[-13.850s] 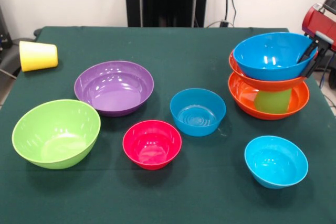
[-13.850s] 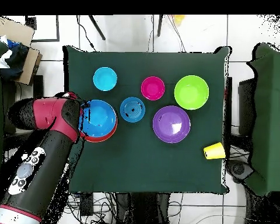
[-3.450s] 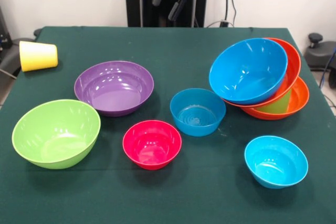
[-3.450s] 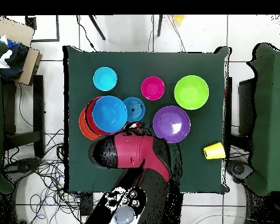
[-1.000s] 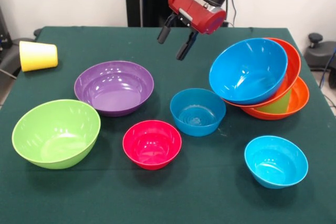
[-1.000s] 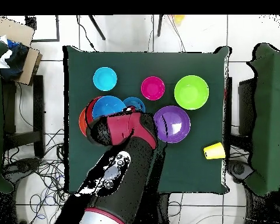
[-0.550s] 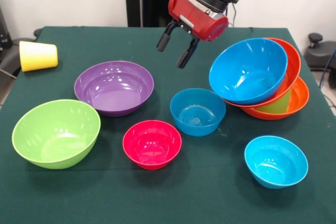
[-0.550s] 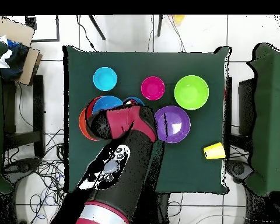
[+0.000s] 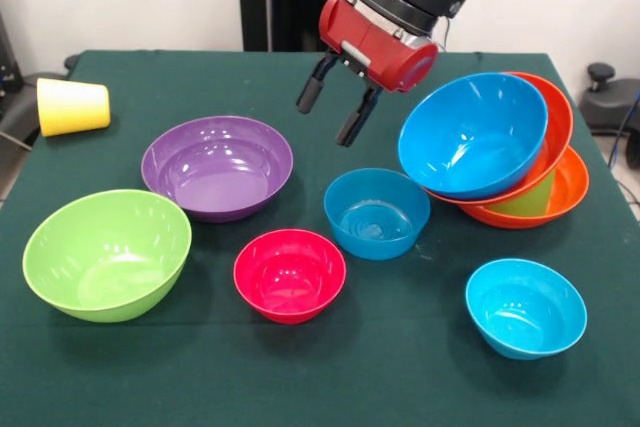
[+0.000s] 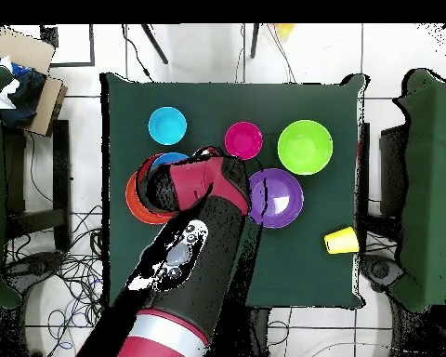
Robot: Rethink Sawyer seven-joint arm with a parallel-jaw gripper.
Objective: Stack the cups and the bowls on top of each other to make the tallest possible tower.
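My gripper (image 9: 328, 120) is open and empty. It hangs above the table between the purple bowl (image 9: 217, 165) and the mid-size blue bowl (image 9: 376, 212), touching neither. The leaning tower stands at the right: an orange bowl (image 9: 568, 192) at the bottom, a sliver of green cup (image 9: 530, 199), a second orange bowl (image 9: 556, 119), and a large blue bowl (image 9: 472, 134) tilted on top. The pink-red bowl (image 9: 290, 274), cyan bowl (image 9: 525, 307) and lime green bowl (image 9: 107, 252) stand apart near the front. The yellow cup (image 9: 72, 106) lies on its side at the far left.
In the overhead view my arm (image 10: 194, 251) covers both blue bowls and most of the tower; the cyan bowl (image 10: 167, 125), pink-red bowl (image 10: 243, 140), lime bowl (image 10: 305, 147), purple bowl (image 10: 281, 200) and yellow cup (image 10: 339, 242) show. The green table (image 9: 300, 77) has other tables beside it.
My arm has reached out from the pedestal over the table. In the last second the open gripper has come lower, closer to the mid-size blue bowl. No bowl or cup has moved.
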